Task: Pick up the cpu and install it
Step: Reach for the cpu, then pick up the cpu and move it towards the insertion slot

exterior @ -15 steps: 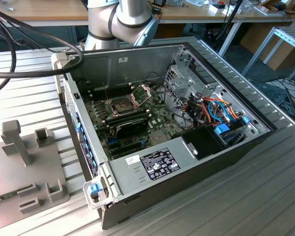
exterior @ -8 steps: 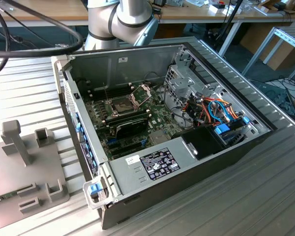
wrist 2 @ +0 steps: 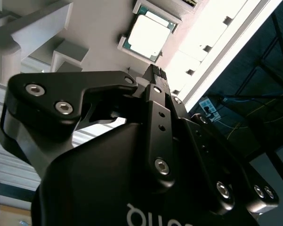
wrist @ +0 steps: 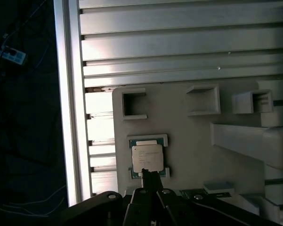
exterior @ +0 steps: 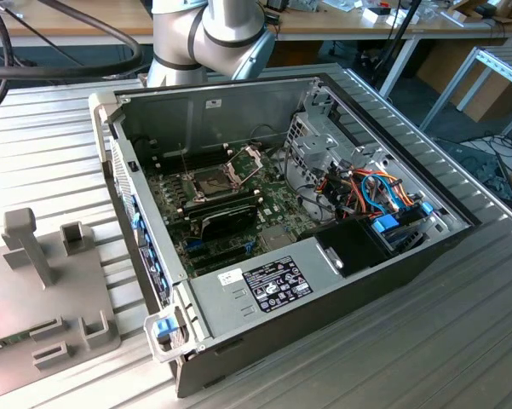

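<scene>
The cpu (wrist: 147, 157) is a small square chip with a pale silver top. It lies flat in a shallow framed pocket of the grey fixture plate (wrist: 188, 141) and is seen in both wrist views, cpu (wrist 2: 149, 35). My gripper (wrist: 148, 175) hangs above the plate with its black fingertips beside the chip's near edge, apart from it; gripper (wrist 2: 155, 71). The fingers meet at one narrow tip, shut with nothing between them. In the exterior view the open computer case (exterior: 324, 281) shows the green motherboard (exterior: 273, 200) and its dark socket (exterior: 213, 181), whose metal frame is hinged up.
The fixture plate (exterior: 51, 281) lies at the exterior view's left of the case and carries raised blocks and empty pockets. Drive cage and coloured cables (exterior: 366, 192) fill the case's right. The ribbed aluminium table (wrist: 179, 37) ends at an edge near the plate.
</scene>
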Robot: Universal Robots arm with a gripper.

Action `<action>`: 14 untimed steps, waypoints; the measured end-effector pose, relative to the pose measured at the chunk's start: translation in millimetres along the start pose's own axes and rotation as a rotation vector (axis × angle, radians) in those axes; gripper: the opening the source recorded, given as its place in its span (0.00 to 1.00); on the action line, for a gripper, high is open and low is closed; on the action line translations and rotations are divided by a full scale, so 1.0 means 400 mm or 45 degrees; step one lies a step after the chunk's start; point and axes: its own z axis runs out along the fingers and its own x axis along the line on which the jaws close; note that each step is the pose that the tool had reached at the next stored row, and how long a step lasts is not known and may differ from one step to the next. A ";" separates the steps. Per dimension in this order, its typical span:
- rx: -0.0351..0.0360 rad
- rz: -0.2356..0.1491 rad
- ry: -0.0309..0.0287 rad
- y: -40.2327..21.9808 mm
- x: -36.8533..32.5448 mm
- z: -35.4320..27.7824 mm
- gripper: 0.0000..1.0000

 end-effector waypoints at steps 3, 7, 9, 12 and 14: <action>0.0001 0.000 0.0001 0.000 0.000 -0.001 0.11; 0.0001 0.000 0.0000 0.000 0.000 -0.003 0.11; 0.0000 0.000 0.0001 0.000 0.000 -0.003 0.11; 0.0000 0.000 0.0000 0.000 0.000 -0.003 0.11; 0.0000 0.000 0.0001 0.000 0.000 -0.003 0.11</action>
